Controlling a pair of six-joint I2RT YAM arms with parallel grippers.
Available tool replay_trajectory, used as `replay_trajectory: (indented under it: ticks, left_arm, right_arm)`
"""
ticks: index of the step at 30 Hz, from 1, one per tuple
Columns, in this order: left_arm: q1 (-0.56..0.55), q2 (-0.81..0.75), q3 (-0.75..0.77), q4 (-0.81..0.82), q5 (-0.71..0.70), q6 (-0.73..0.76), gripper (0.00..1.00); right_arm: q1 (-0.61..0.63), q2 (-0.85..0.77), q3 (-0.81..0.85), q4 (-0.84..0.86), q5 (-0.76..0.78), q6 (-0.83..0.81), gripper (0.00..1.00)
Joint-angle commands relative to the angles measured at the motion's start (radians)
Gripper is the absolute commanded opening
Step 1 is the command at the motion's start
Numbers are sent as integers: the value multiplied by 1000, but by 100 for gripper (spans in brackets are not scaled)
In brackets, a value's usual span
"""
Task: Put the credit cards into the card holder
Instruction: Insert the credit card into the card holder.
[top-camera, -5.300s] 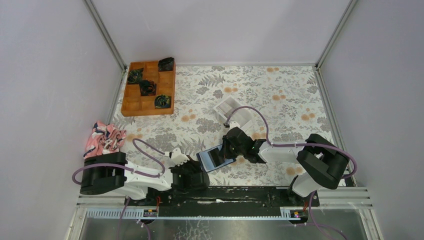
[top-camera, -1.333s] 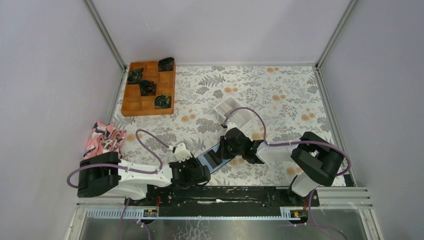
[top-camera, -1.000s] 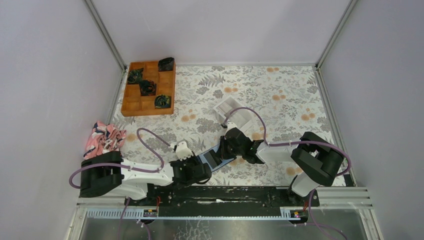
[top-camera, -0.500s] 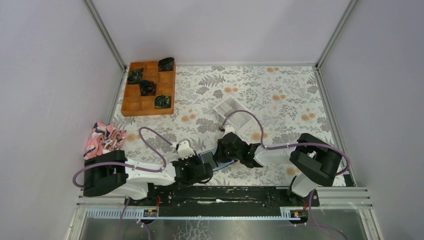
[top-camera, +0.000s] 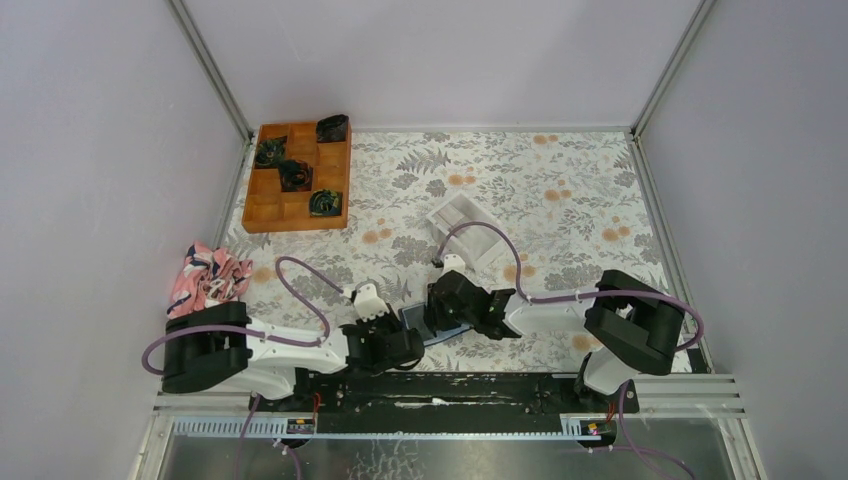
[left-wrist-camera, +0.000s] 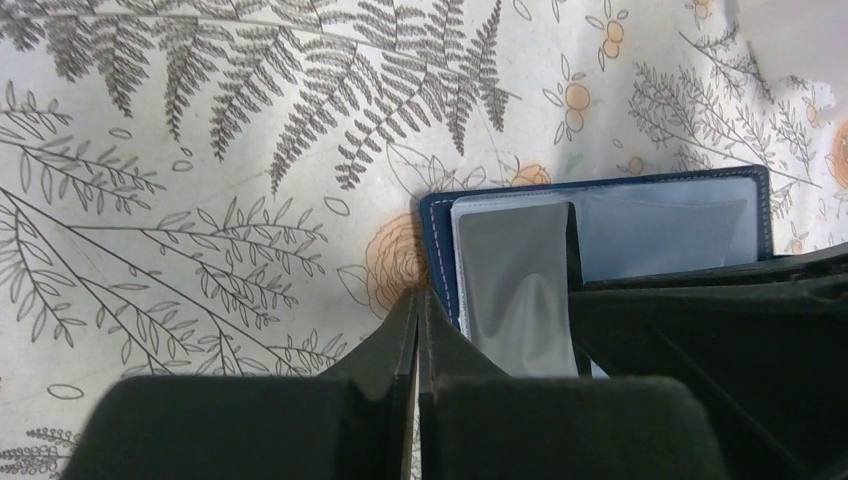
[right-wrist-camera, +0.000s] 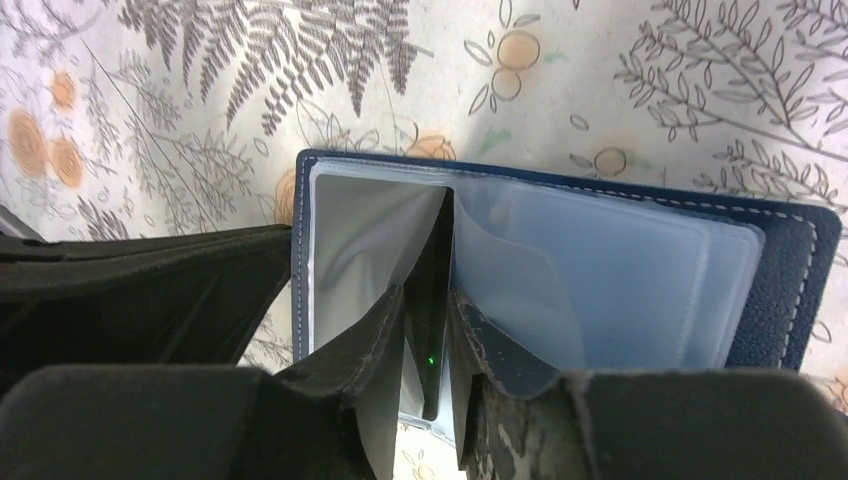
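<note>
The right pincer is seen slightly open and holding nothing, with a dark strip showing between and ahead of its fingertips among the clear sleeves of the card holder. The holder is laid open on the floral table cover, directly under and ahead of this pincer, with its navy border showing around the sleeves. The left pincer is shown with its fingers pressed together and nothing visible between them, the tips just beside the holder's edge; whether they touch it cannot be told. From above, the holder is seen between the two pincers. A white box is found beyond the right pincer, an orange tray well beyond the left one, and a patterned cloth out to its left
</note>
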Motion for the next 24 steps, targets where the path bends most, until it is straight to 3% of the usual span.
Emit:
replay_trajectory:
  ticks: [1,16,24]
  left_arm:
    - [-17,-20,-35,-29,143,-24,0]
    - [-12,-38,56,-183,48,-28,0]
    - [-12,-80,82,-238,8,-18,3]
  right_arm:
    - [37,-30,23,-221,21,-43,31]
    - [36,-100,97,-296,83,-122,38]
    - [38,-199,94,-291,79,-181,50]
